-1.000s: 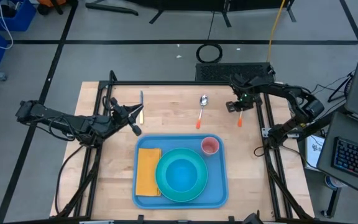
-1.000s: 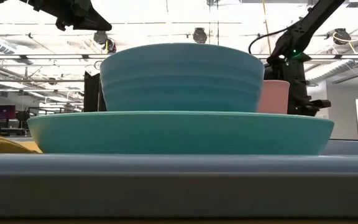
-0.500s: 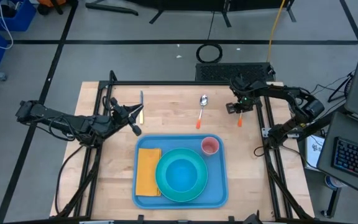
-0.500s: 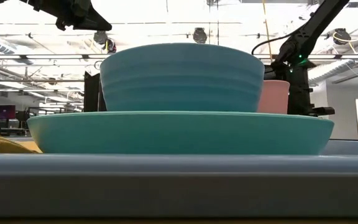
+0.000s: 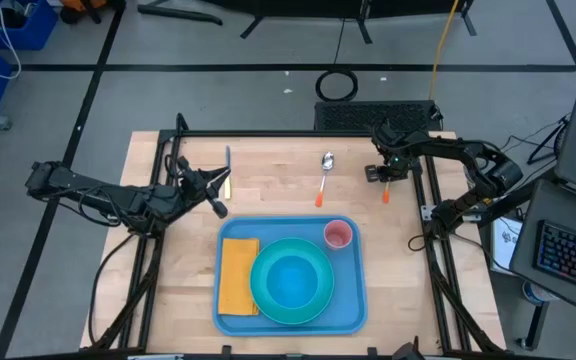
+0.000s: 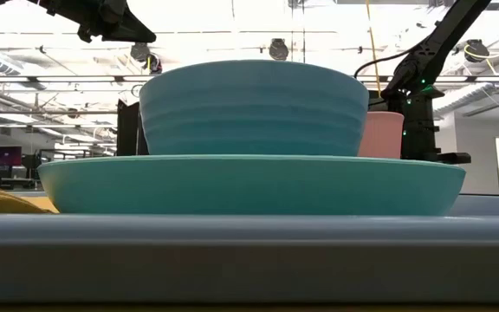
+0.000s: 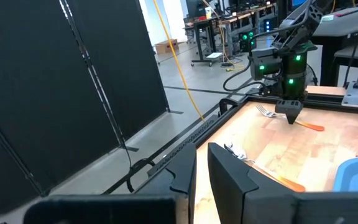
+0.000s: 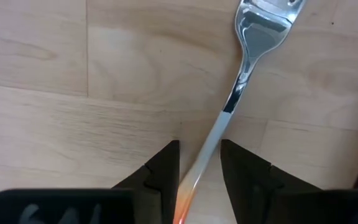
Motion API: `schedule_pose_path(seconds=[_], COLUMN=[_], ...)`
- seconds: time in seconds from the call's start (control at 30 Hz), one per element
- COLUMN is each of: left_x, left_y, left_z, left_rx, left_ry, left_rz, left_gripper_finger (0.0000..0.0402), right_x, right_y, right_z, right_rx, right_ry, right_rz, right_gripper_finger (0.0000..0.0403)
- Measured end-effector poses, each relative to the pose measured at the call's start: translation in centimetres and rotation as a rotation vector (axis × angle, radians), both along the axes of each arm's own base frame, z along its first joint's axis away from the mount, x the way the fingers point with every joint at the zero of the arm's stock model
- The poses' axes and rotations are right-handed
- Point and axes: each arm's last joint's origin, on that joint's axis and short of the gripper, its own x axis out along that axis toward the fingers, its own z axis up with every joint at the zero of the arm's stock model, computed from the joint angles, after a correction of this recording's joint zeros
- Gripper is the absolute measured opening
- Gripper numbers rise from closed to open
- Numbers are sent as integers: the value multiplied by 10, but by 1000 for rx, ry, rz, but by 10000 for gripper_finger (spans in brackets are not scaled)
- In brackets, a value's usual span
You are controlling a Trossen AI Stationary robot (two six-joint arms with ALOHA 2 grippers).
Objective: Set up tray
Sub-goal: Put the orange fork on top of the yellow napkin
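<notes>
The light-blue tray lies on the near middle of the wooden table. It carries a turquoise plate with a bowl on it, a pink cup and a yellow napkin. A fork with an orange handle lies flat at the far right. My right gripper points down over it, open, one finger on each side of the handle without touching it. My left gripper hovers level at the far left, its fingers a narrow gap apart with nothing between them.
A spoon with an orange handle lies flat on the wood beyond the tray, left of the fork. A knife with a pale yellow handle lies by the left gripper. A black frame borders the table's far edge and sides.
My right gripper has sunk toward the fork, still pointing down. The fork, the tray and what stands on it have stayed put.
</notes>
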Motion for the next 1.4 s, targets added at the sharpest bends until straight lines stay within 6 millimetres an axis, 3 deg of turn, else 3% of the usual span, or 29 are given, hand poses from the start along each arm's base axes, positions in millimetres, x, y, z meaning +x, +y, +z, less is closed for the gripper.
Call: schedule_pose_path(seconds=[0.37,0.93,1.4], left_x=[0,0,0], left_y=[0,0,3], left_z=[0,0,-1], left_rx=[0,1,1], left_ry=[0,1,6], left_rz=[0,0,17], left_gripper_finger=[47,47,47], right_x=[1,4,16], right_y=[-2,4,18], right_z=[0,-4,40], right_rx=[-16,-48,-279], right_ry=[-16,-18,-207], right_rz=[24,81,169], right_gripper_finger=[10,3,1])
